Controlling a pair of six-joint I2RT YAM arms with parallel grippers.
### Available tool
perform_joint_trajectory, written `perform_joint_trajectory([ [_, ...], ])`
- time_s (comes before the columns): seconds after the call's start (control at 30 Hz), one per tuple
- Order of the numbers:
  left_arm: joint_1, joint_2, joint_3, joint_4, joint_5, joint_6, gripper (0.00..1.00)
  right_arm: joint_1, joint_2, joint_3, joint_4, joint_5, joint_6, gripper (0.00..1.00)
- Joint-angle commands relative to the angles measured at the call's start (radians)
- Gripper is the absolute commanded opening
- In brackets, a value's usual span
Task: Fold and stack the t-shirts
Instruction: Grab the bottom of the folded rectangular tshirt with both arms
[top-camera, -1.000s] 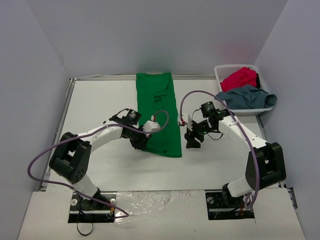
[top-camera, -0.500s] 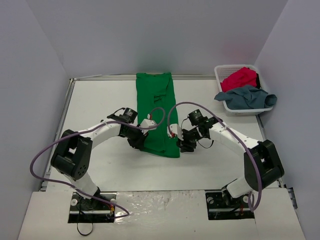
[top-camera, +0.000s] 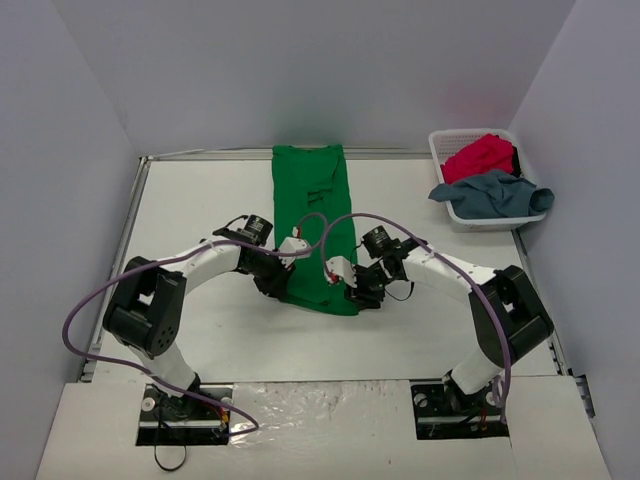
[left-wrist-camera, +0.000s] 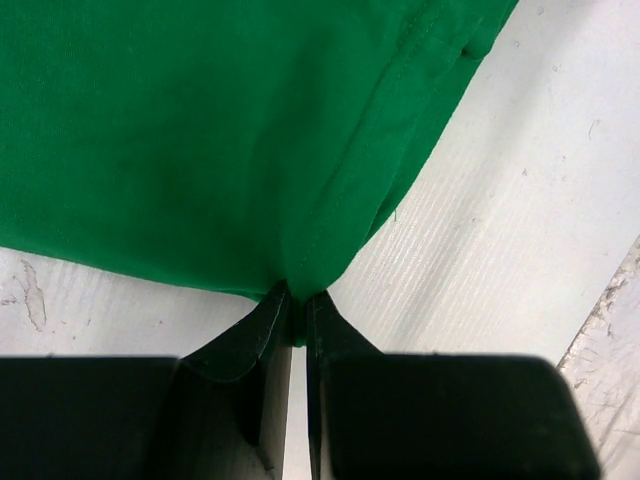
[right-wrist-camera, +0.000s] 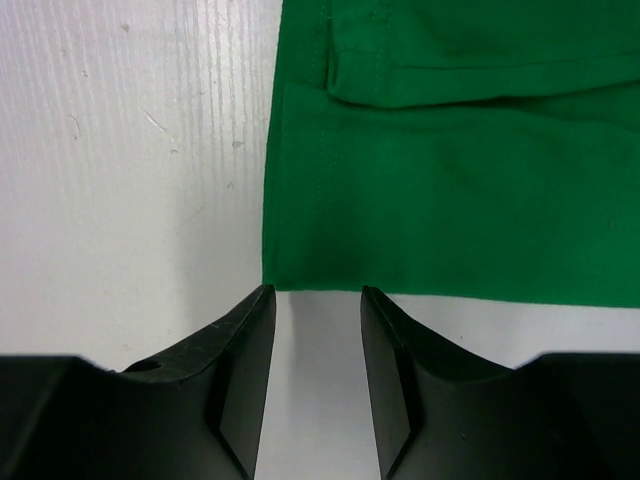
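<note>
White tabletop (top-camera: 200, 210): my left claw (left-wrist-camera: 298, 302) pinches a near hem corner of the soft green shirt (top-camera: 310, 175); my right claw (right-wrist-camera: 318, 296) gapes empty at the other

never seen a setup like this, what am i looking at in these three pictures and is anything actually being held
The wide picture comes from a fixed camera above and behind two robot arms, which are bolted to the near edge of a white table. The other two pictures come from a small camera on each wrist, so the black shapes at the bottom are that arm's own fingers.

A green t-shirt, folded into a narrow strip, lies on the table. At the back right, a white basket holds a red t-shirt and a grey-blue t-shirt that hangs over its rim.

The left gripper is pinched shut on one near corner of the green shirt. The right gripper is open at the other near corner, with its fingers right at the hem, gripping nothing yet.
</note>
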Motion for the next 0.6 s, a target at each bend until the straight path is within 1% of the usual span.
perform_joint_trajectory([
  [0.0,0.007,0.001,0.038,-0.024,0.033,-0.004,0.02,0.019,0.029,0.004,-0.010,0.011,0.010,0.36],
  [0.13,0.013,0.004,0.039,-0.023,0.033,-0.007,0.02,0.038,0.058,0.009,-0.012,0.029,0.014,0.39],
  [0.57,0.019,0.010,0.042,-0.023,0.036,-0.014,0.02,0.067,0.104,0.023,-0.007,0.054,0.033,0.40],
])
